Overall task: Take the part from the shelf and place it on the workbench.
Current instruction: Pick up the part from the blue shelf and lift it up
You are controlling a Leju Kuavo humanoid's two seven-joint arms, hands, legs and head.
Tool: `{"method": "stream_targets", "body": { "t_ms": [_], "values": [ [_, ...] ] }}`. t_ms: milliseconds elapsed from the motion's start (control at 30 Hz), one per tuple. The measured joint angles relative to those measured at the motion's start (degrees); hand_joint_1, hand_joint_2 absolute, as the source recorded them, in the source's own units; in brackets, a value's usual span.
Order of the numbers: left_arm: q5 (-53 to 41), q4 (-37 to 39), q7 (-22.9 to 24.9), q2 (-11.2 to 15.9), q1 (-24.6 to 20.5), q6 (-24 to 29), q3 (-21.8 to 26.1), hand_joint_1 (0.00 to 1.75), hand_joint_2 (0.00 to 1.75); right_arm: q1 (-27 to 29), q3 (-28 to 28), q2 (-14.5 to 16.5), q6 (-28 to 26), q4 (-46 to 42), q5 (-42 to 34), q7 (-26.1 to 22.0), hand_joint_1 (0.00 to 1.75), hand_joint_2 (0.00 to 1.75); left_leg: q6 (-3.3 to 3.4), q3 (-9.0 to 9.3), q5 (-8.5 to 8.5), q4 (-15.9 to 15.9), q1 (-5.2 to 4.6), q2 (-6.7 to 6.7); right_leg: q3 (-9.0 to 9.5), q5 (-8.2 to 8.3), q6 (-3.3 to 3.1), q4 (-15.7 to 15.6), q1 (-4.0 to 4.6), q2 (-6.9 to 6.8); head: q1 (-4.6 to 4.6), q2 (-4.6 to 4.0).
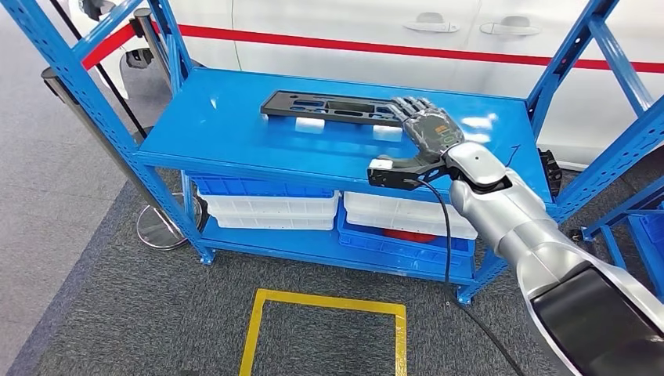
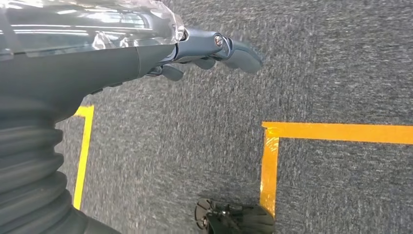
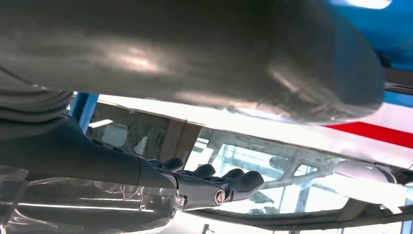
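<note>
The part (image 1: 329, 108) is a long, flat black plastic frame with cut-outs, lying across the back of the blue shelf top (image 1: 211, 129). My right hand (image 1: 427, 129) reaches in from the right and hovers at the part's right end, fingers stretched out over it and thumb pointing left, holding nothing. The right wrist view shows the same right hand (image 3: 214, 187) with its dark fingers extended. Whether the fingertips touch the part is unclear. My left hand (image 2: 209, 48) hangs over the grey carpet, fingers loosely extended and empty.
White and blue bins (image 1: 270, 205) sit on the lower shelf level. Blue uprights (image 1: 78, 86) frame the shelf, and another blue rack (image 1: 634, 149) stands to the right. A white car (image 1: 352, 23) is behind. A yellow floor square (image 1: 325, 301) lies in front, a stanchion base (image 1: 160, 227) at left.
</note>
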Motion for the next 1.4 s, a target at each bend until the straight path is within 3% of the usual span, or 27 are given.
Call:
{"method": "stream_targets", "body": {
  "t_ms": [200, 333, 400, 500, 533, 567, 600, 667, 700, 733, 800, 900, 933, 1000, 1033, 1067, 1167, 1333, 1400],
  "values": [
    [0.83, 0.0, -0.03, 0.04, 0.19, 0.0, 1.15, 0.0, 1.75, 0.06, 0.36, 0.37, 0.27, 0.2, -0.18, -0.06, 0.0, 0.0, 0.28, -0.29, 0.05, 0.22, -0.19, -0.02, -0.11, 0.22, 0.39, -0.16, -0.24, -0.01, 0.0, 0.0],
    [0.83, 0.0, 0.03, 0.13, 0.25, 0.0, 1.32, 0.0, 1.75, 0.12, 0.51, 0.36, 0.15, 0.32, -0.26, -0.12, 0.0, 0.0, 1.22, -0.34, 0.24, -0.23, -0.08, -0.03, -0.3, 0.7, 1.17, 0.4, -0.2, 0.0, 0.0, 0.0],
    [0.83, 0.0, 0.03, 0.11, 0.29, -0.01, 1.34, 0.0, 1.75, 0.14, 0.52, 0.33, -0.06, 0.38, -0.26, -0.1, 0.0, 0.0, 1.75, 0.11, 0.49, -0.76, 0.08, 0.01, -1.73, -0.8, 1.17, 3.18, -0.12, 0.03, 0.02, 0.0],
    [0.83, 0.0, 0.02, 0.13, 0.35, -0.05, 1.39, 0.0, 1.75, 0.73, 0.6, 0.27, -0.31, 0.5, -0.25, -0.03, 0.0, 0.0, 2.05, 0.2, 0.6, -0.89, -0.07, 0.02, -7.32, -5.27, 1.02, 13.16, 0.05, 0.05, 0.03, 0.0],
    [0.83, 0.0, -0.01, 0.15, 0.42, -0.1, 1.4, 0.0, 1.75, 1.1, 0.65, 0.22, -0.35, 0.58, -0.24, 0.01, 0.0, 0.0, 2.1, 0.25, 0.53, -0.85, -0.2, -0.03, -8.82, -5.65, 0.95, 15.37, 0.12, 0.05, 0.03, 0.0],
    [0.83, 0.0, -0.06, 0.17, 0.5, -0.16, 1.4, 0.0, 1.75, 1.41, 0.68, 0.16, -0.39, 0.67, -0.22, 0.07, 0.0, 0.0, 2.14, 0.37, 0.41, -0.81, -0.36, -0.11, -9.43, -4.91, 0.73, 15.59, 0.25, 0.05, 0.03, 0.0],
    [0.83, 0.0, -0.11, 0.19, 0.59, -0.24, 1.4, 0.0, 1.75, 1.6, 0.69, 0.09, -0.45, 0.74, -0.21, 0.15, 0.0, 0.0, 2.16, 0.57, 0.25, -0.77, -0.54, -0.18, -9.06, -3.13, 0.33, 13.68, 0.44, 0.05, 0.03, 0.0],
    [0.77, 0.0, -0.24, 0.1, 0.7, -0.39, 1.4, 0.0, 1.75, 1.73, 0.7, -0.08, -0.71, 0.8, -0.17, 0.37, 0.0, 0.0, 2.14, 1.15, -0.21, -0.8, -0.86, -0.23, -6.48, 1.58, -1.13, 6.23, 1.1, -0.04, -0.01, 0.0],
    [0.68, 0.0, -0.28, 0.05, 0.67, -0.46, 1.4, 0.0, 1.75, 1.72, 0.71, -0.16, -0.85, 0.81, -0.13, 0.48, 0.0, 0.0, 2.06, 1.28, -0.4, -0.84, -0.88, -0.2, -5.4, 2.77, -1.75, 2.84, 1.47, -0.09, -0.04, 0.0],
    [0.59, 0.0, -0.31, -0.01, 0.63, -0.51, 1.4, 0.0, 1.75, 1.74, 0.72, -0.23, -0.96, 0.81, -0.07, 0.56, 0.0, 0.0, 1.87, 1.27, -0.56, -0.92, -0.81, -0.14, -4.71, 3.5, -2.28, 0.72, 1.8, -0.12, -0.08, 0.0],
    [0.42, 0.0, -0.31, -0.02, 0.6, -0.58, 1.4, 0.0, 1.75, 1.82, 0.75, -0.41, -1.06, 0.84, 0.03, 0.62, 0.0, 0.0, 1.29, 1.29, -0.52, -0.79, -0.6, -0.02, -4.26, 3.43, -2.77, -0.83, 2.14, -0.06, -0.08, 0.0],
    [0.3, -0.01, -0.19, 0.13, 0.65, -0.63, 1.39, 0.0, 1.75, 1.82, 0.76, -0.74, -1.1, 0.83, 0.05, 0.78, 0.0, 0.0, 0.19, 0.94, -1.27, 1.02, -0.58, -0.18, -2.42, 3.85, -2.86, -2.31, 1.33, -0.05, -0.05, 0.0],
    [0.27, -0.01, -0.13, 0.18, 0.59, -0.64, 1.38, 0.0, 1.75, 1.75, 0.77, -0.79, -1.1, 0.81, 0.06, 0.84, 0.0, 0.0, -0.3, -0.29, -2.28, 3.39, -0.33, -0.29, -1.88, 3.88, -2.8, -2.72, 0.97, -0.05, -0.06, 0.0],
    [0.22, -0.02, -0.03, 0.24, 0.49, -0.66, 1.38, 0.0, 1.75, 1.81, 0.83, -0.79, -1.09, 0.79, 0.08, 0.92, 0.0, 0.0, -1.52, -4.43, -4.92, 10.43, 0.77, -0.39, -1.43, 3.64, -2.69, -2.94, 0.59, 0.02, -0.07, 0.0],
    [0.22, -0.02, 0.01, 0.29, 0.5, -0.66, 1.38, 0.0, 1.75, 2.02, 0.85, -0.78, -1.08, 0.79, 0.08, 0.93, 0.0, 0.0, -2.18, -6.57, -5.77, 13.43, 1.37, -0.38, -1.28, 3.44, -2.5, -2.91, 0.33, 0.08, -0.07, 0.0],
    [0.22, -0.02, 0.04, 0.36, 0.59, -0.66, 1.38, 0.0, 1.75, 2.31, 0.87, -0.79, -1.08, 0.8, 0.09, 0.95, 0.0, 0.0, -2.89, -7.96, -5.58, 14.72, 1.96, -0.35, -1.06, 3.17, -2.16, -2.84, 0.0, 0.16, -0.07, 0.0],
    [0.22, -0.02, 0.08, 0.43, 0.81, -0.66, 1.38, 0.0, 1.75, 2.79, 0.91, -0.79, -1.08, 0.8, 0.09, 0.98, 0.0, 0.0, -4.02, -8.7, -3.5, 13.67, 2.83, -0.32, -0.62, 2.7, -1.49, -2.65, -0.66, 0.31, -0.07, 0.0],
    [0.22, -0.02, 0.08, 0.44, 0.82, -0.66, 1.38, 0.0, 1.75, 2.8, 0.92, -0.79, -1.08, 0.8, 0.09, 0.98, 0.0, 0.0, -4.08, -8.63, -3.28, 13.4, 2.87, -0.32, -0.59, 2.67, -1.44, -2.64, -0.7, 0.31, -0.07, 0.0],
    [0.19, -0.01, 0.09, 0.47, 0.85, -0.66, 1.38, 0.0, 1.75, 2.85, 0.93, -0.8, -1.09, 0.8, 0.09, 0.98, 0.0, 0.0, -4.77, -7.3, -0.32, 9.37, 3.36, -0.31, -0.35, 2.27, -0.97, -2.31, -1.14, 0.35, -0.07, 0.0]
  ]
}}
